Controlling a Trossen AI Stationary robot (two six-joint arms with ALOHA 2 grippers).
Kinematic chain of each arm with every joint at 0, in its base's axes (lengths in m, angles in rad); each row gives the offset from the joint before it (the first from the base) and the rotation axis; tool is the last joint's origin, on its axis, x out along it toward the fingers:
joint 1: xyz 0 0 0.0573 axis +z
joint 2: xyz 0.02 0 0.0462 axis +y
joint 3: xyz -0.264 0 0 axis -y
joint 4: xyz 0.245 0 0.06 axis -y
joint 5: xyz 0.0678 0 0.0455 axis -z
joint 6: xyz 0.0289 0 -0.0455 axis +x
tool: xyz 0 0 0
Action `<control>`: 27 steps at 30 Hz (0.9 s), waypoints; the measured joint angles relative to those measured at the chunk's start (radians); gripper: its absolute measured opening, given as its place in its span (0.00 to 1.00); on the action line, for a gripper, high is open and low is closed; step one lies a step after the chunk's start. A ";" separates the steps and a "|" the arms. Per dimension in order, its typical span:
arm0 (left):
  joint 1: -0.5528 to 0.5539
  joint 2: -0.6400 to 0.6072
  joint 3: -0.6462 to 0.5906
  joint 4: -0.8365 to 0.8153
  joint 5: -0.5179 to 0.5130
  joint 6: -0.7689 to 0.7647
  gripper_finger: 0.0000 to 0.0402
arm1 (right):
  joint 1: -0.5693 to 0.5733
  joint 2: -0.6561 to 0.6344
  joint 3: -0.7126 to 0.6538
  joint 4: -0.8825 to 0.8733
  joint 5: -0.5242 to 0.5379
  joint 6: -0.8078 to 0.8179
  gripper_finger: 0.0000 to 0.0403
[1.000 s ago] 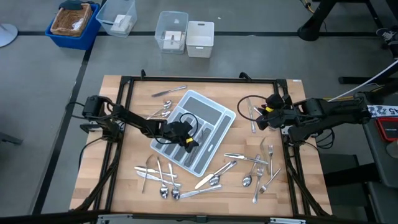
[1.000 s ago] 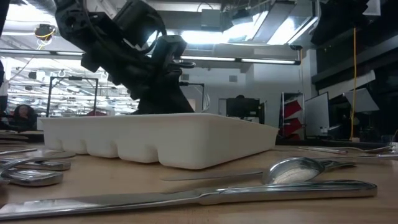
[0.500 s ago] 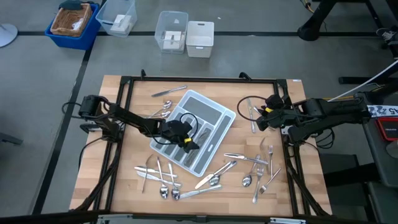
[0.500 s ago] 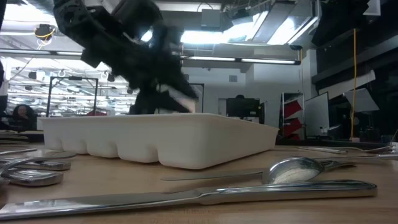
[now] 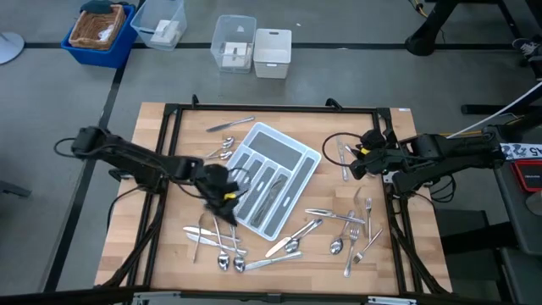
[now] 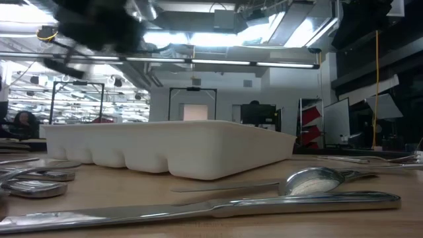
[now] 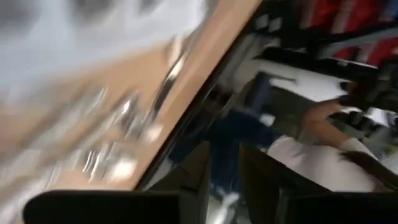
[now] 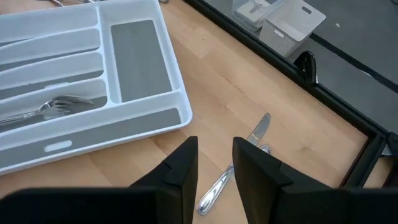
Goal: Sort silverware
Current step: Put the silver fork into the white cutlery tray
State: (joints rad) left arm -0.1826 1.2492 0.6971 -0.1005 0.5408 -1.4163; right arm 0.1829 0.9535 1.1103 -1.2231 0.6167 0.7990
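— Most of the silverware (image 5: 279, 241) lies loose on the table (image 5: 178, 246) near the tray (image 5: 292, 199); some pieces sit in its slots.
— And your grippers?
— My left gripper (image 5: 222, 196) is beside the tray; I cannot tell its state. My right gripper (image 8: 214, 163) hangs slightly parted over a knife (image 8: 231, 167), holding nothing.

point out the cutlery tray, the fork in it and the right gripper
cutlery tray (image 8: 140, 59), right wrist view, wide compartment floor
fork (image 8: 62, 106), right wrist view, its tines
right gripper (image 8: 214, 155), right wrist view, gap between fingertips
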 joint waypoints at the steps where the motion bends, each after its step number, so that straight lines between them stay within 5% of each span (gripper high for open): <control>1: -0.021 -0.023 0.000 -0.062 0.000 -0.039 0.16 | 0.000 0.000 0.000 -0.001 0.000 0.000 0.26; 11: -0.260 -0.095 -0.002 -0.473 -0.035 -0.352 0.10 | 0.000 0.000 0.000 -0.001 -0.001 -0.027 0.26; 16: -0.315 -0.095 -0.002 -0.576 -0.158 -0.441 0.11 | 0.000 0.000 0.000 -0.001 -0.029 -0.022 0.26; 22: -0.355 -0.095 -0.002 -0.642 -0.422 -0.496 0.11 | 0.000 0.000 0.000 -0.009 -0.053 -0.021 0.26; 27: -0.356 -0.095 -0.002 -0.689 -0.450 -0.443 0.13 | 0.000 0.000 0.000 -0.010 -0.053 -0.021 0.26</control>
State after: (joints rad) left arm -0.5390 1.1542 0.6947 -0.7899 0.0910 -1.8589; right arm 0.1829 0.9535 1.1103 -1.2327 0.5636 0.7780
